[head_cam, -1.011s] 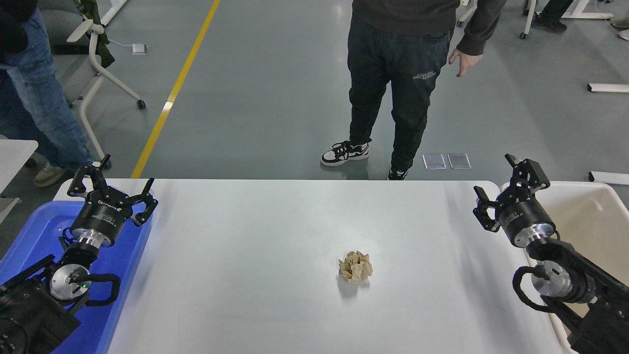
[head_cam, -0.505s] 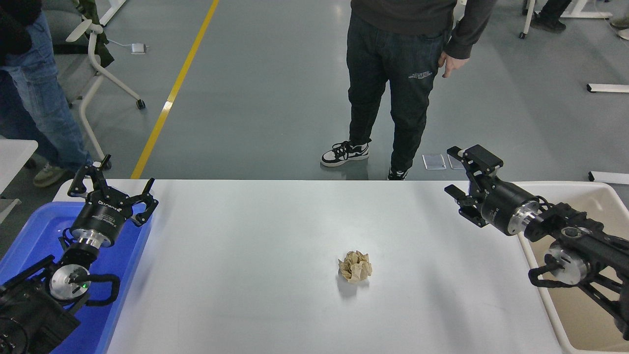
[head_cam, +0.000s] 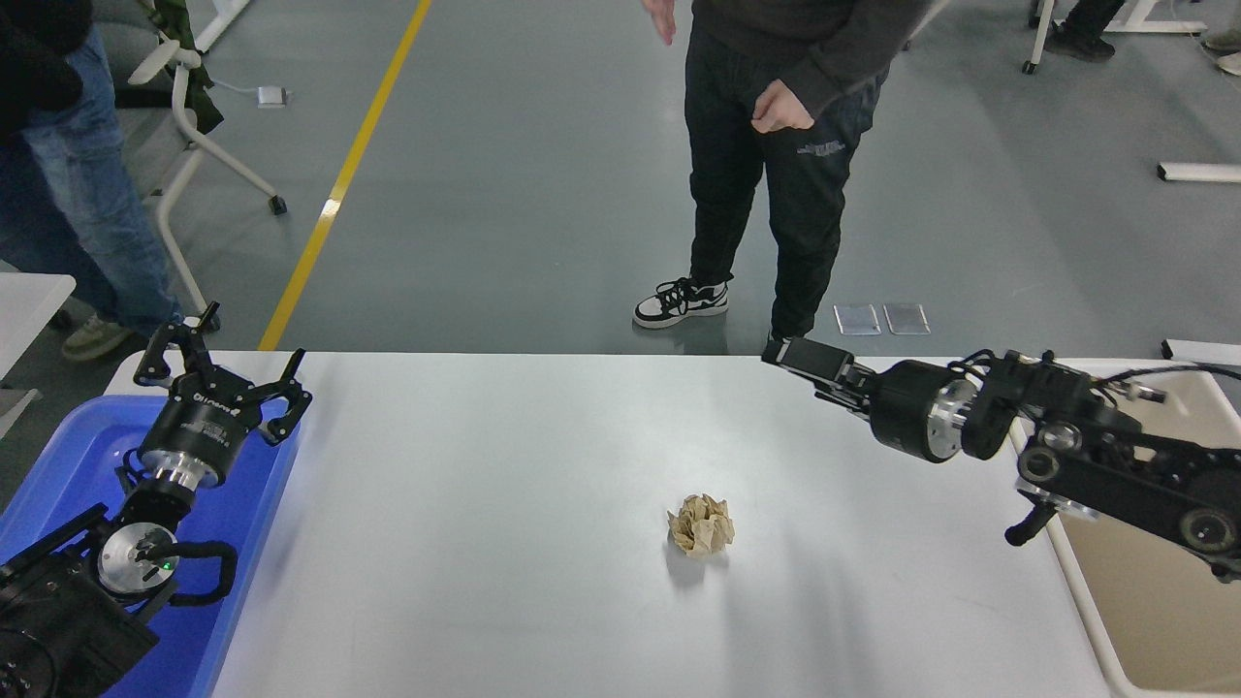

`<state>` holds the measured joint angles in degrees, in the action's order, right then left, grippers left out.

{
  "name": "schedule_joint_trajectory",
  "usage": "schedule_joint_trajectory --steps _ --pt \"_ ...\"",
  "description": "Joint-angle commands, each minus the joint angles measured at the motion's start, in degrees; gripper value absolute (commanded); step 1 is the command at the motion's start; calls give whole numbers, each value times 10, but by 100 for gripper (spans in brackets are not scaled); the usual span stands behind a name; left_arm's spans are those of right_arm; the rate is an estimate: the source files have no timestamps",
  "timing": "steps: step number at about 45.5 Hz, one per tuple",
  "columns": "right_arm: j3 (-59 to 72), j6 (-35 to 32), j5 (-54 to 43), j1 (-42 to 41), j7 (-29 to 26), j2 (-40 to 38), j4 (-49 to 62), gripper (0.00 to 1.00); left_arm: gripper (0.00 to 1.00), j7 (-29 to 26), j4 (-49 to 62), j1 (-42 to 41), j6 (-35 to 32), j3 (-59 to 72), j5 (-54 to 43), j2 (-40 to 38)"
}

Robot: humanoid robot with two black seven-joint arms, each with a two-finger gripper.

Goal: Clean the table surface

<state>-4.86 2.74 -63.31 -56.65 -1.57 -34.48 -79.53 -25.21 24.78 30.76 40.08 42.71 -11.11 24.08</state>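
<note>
The white table surface (head_cam: 485,504) fills the middle of the head view. A crumpled tan paper ball (head_cam: 701,524) lies on it, a little right of centre. My right gripper (head_cam: 793,373) is open and empty. It reaches leftward, high above the table, up and to the right of the ball and well apart from it. My left gripper (head_cam: 218,373) is open and empty, parked at the lower left over the blue tub.
A blue plastic tub (head_cam: 58,456) stands at the table's left end and a cream-white tub (head_cam: 1163,601) at the right end. A person (head_cam: 766,194) stands just beyond the far edge, another person (head_cam: 58,194) and a chair (head_cam: 184,116) at the far left.
My right arm has swung from over the cream tub leftward high above the table, and its wrist has turned to point left. The person's hands have moved. The paper ball and left arm have not moved.
</note>
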Motion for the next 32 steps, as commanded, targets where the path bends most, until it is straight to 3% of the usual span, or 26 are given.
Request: schedule_joint_trajectory --steps 1,15,32 --pt "95 5 -130 -42 -8 63 22 99 100 0 0 0 0 0 0 0" --pt "140 9 -230 -61 -5 147 90 99 100 1 0 0 0 0 0 0" --pt "216 70 -320 -66 8 201 160 99 100 0 0 0 0 0 0 0"
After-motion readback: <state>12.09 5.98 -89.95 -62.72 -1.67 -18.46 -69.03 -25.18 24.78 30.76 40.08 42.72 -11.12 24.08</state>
